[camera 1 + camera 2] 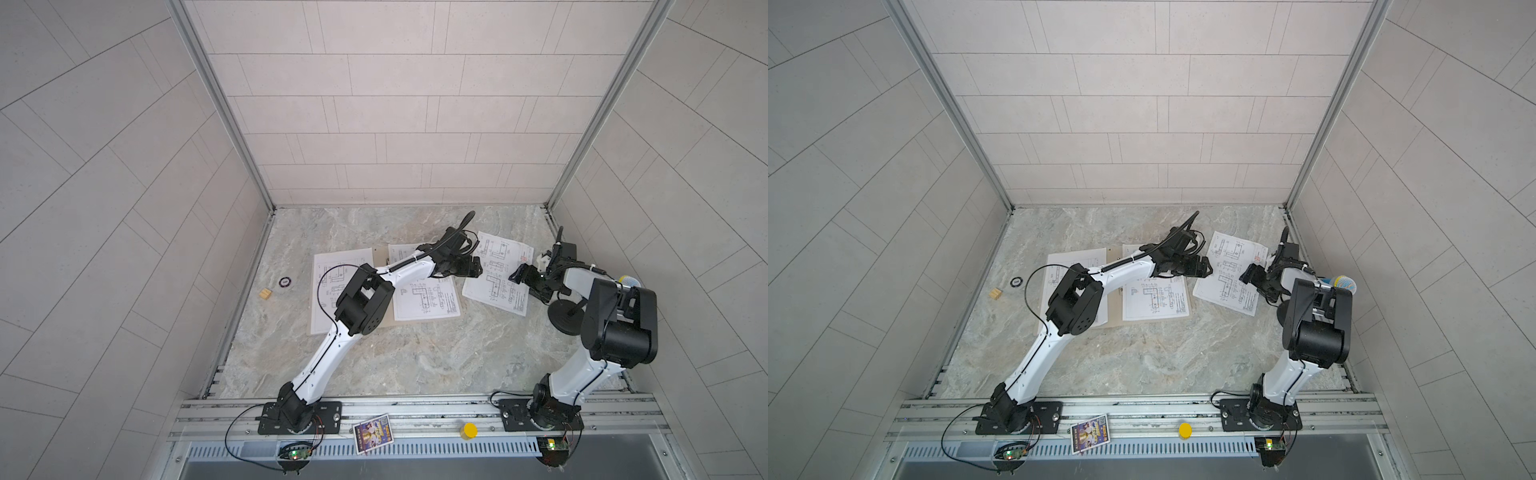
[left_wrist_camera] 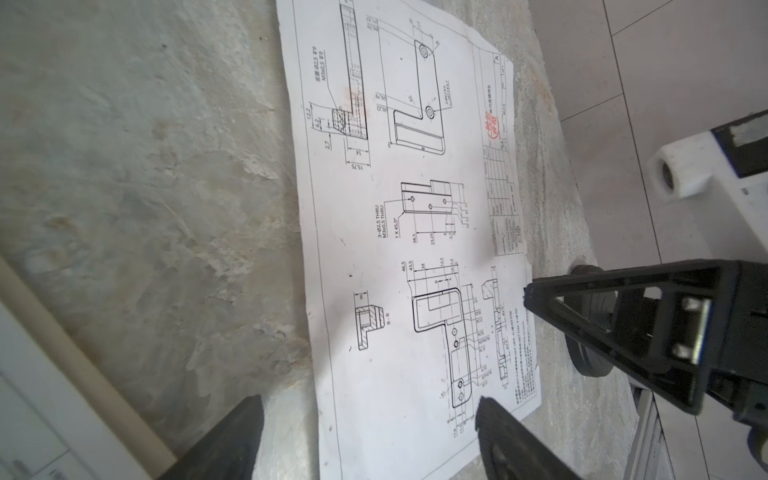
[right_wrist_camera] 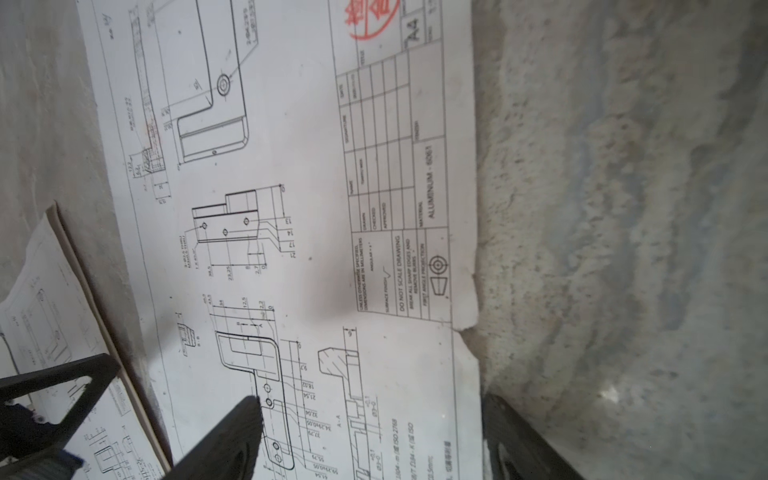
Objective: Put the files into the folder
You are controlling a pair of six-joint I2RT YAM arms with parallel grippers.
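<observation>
Trouble from here centres on the loose sheet (image 1: pixel 494 286), the one with the red stamp (image 2: pixel 492 124). It lies flat on the counter (image 1: pixel 395 365), to the right of the folder (image 1: pixel 380 255), near it but not touching. The folder lies open and flat, with the left sheet (image 1: pixel 324 274) and the middle sheet (image 1: pixel 424 299) resting on it.

We see the left end effector (image 1: pixel 473 268) wide open and empty at the loose sheet's folder-side edge, one finger over paper and one over bare counter. The right end effector (image 1: pixel 519 275) is equally wide and empty at the opposite edge. We cannot tell whether any fingertip touches the paper.

We judge several risks:

- **Poor grip:** Flat paper offers nothing to pinch, so closing either end effector may only crease it or push it away.
- **Tearing:** A tear (image 3: pixel 467 326) notches the edge on the right end effector's side, and a pull there could run it further in.
- **Uneven pull:** If the two arms drag at uneven rates, the sheet may buckle or rip between them.
- **Catching the folder:** Slid towards the folder, the leading edge could catch on the cardboard rim and slip underneath, or shove the middle sheet out of place.
- **Nearby object:** A black base (image 2: pixel 590 328) sits just beside the sheet, and a careless swing of the right arm could knock it.
</observation>
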